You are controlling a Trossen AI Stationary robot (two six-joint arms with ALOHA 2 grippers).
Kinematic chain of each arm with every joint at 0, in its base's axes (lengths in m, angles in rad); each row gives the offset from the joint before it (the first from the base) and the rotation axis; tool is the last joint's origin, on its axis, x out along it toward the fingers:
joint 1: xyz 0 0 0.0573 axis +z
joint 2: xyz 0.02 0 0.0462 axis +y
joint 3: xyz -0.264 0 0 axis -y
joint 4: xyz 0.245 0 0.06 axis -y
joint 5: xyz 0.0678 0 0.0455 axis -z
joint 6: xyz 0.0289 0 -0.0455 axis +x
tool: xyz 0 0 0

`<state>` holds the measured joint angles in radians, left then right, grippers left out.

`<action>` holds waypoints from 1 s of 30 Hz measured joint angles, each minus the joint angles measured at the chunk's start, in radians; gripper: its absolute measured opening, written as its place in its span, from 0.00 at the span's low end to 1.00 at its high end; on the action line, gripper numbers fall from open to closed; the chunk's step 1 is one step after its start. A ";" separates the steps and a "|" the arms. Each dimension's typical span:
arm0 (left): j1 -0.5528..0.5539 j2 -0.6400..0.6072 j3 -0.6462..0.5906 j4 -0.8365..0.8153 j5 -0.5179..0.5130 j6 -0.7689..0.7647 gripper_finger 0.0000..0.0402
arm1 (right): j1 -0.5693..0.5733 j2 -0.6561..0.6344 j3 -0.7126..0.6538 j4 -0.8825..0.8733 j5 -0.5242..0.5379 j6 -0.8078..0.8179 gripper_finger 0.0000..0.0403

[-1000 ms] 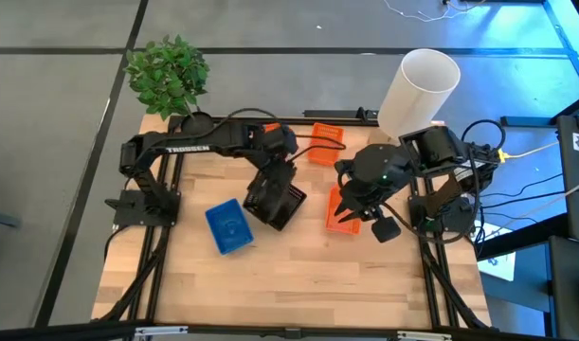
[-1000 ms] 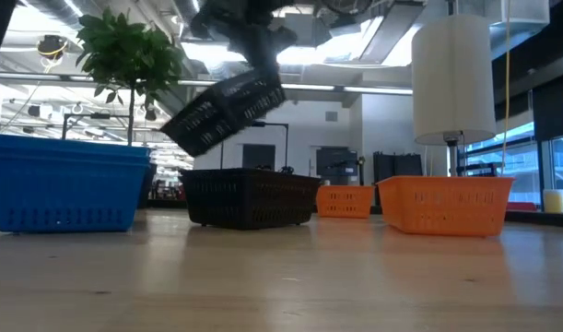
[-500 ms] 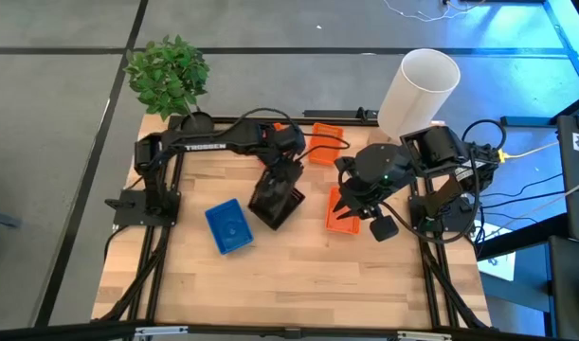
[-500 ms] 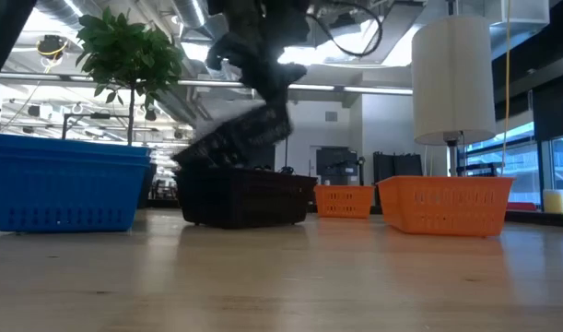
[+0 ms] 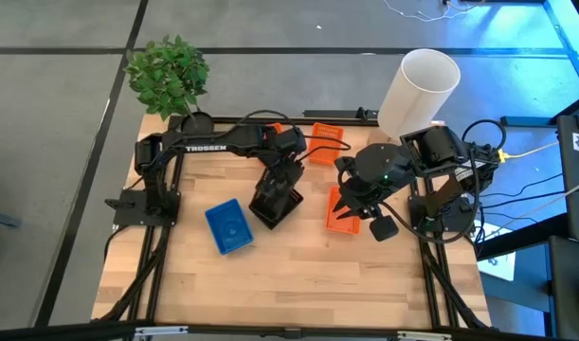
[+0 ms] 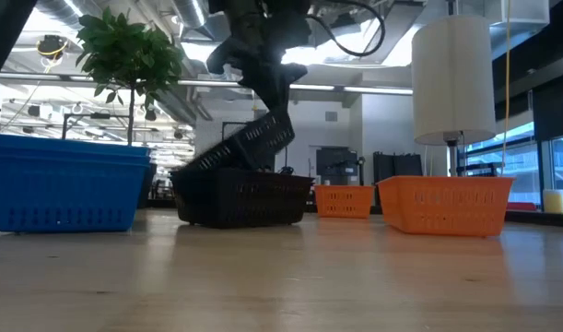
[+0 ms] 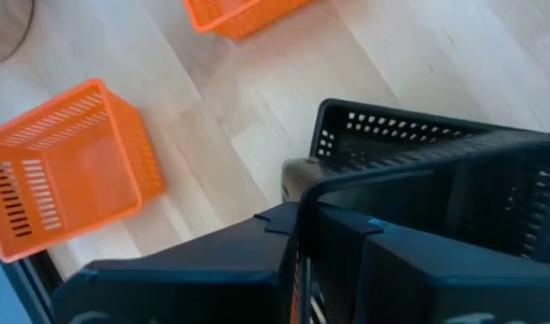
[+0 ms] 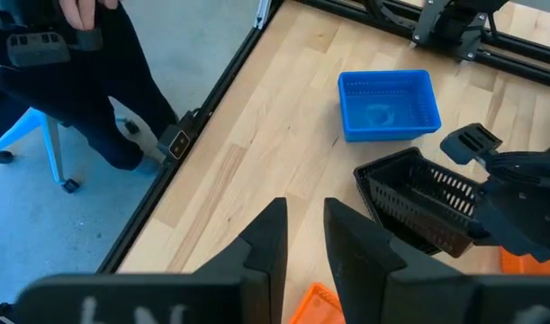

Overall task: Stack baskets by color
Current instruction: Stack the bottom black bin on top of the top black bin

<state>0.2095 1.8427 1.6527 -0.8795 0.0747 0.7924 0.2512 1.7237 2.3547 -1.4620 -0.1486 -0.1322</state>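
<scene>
My left gripper [image 6: 267,97] is shut on a black basket [image 6: 244,148] that tilts over a second black basket [image 6: 249,198] at the table's middle [image 5: 275,201]. The tilted basket's low end sits inside the lower one. A blue basket [image 5: 227,225] stands to their left. One orange basket [image 5: 325,142] stands at the far edge. Another orange basket [image 5: 336,223] lies to the right, and my right gripper [image 8: 303,238] hovers high over it, open, with nothing between its fingers. My left gripper pinches the raised end wall of the tilted black basket at its rim [image 7: 365,175] between its two fingers. The fingers slant down from above, across the rim. The basket hangs tilted, its low end [image 6: 203,168] resting in the lower black basket.
A potted plant [image 5: 168,74] stands at the far left corner and a tall white cylinder [image 5: 417,87] at the far right. A person [image 8: 76,54] is beside the table's near edge. Bare wood runs along the near edge [image 5: 298,284].
My left gripper has come down with the black basket. The basket hung clear and tilted above the lower black one; now its low end sits inside that basket while the held end stays up.
</scene>
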 joint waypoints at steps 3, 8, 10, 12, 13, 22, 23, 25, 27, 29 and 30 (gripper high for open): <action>-0.004 0.000 0.000 -0.002 0.009 0.003 0.08 | 0.000 0.000 0.000 0.000 0.000 0.000 0.19; -0.012 0.000 0.000 -0.002 0.014 -0.002 0.13 | 0.000 0.000 0.000 0.002 0.000 0.000 0.19; -0.016 0.000 0.000 -0.002 0.013 -0.006 0.14 | 0.000 0.000 0.000 0.002 0.000 0.000 0.19; -0.017 0.000 0.000 -0.002 0.013 -0.028 0.16 | 0.000 0.000 0.000 0.003 0.000 0.000 0.19; -0.019 0.000 0.000 -0.003 0.012 -0.033 0.16 | 0.000 0.000 0.000 0.003 0.000 0.001 0.19; -0.027 -0.001 0.000 -0.010 -0.120 -0.051 0.16 | 0.000 0.000 0.000 0.003 0.000 0.024 0.19; -0.028 -0.007 0.000 -0.011 -0.132 -0.051 0.16 | 0.000 0.000 0.000 0.002 0.006 0.035 0.19; -0.030 -0.023 0.000 -0.013 -0.169 -0.061 0.17 | 0.000 0.000 0.000 -0.001 0.050 0.060 0.19; -0.030 -0.048 0.000 -0.033 -0.182 -0.085 0.17 | 0.000 0.000 0.000 -0.006 0.104 0.096 0.19; -0.028 -0.080 0.000 -0.049 -0.178 -0.123 0.17 | -0.001 0.000 0.000 -0.007 0.139 0.135 0.19; -0.024 -0.100 0.000 -0.062 -0.164 -0.146 0.17 | -0.001 0.001 -0.001 -0.007 0.151 0.157 0.19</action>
<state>0.1850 1.7429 1.6527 -0.9417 -0.0895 0.6466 0.2504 1.7242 2.3540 -1.4691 0.0028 0.0252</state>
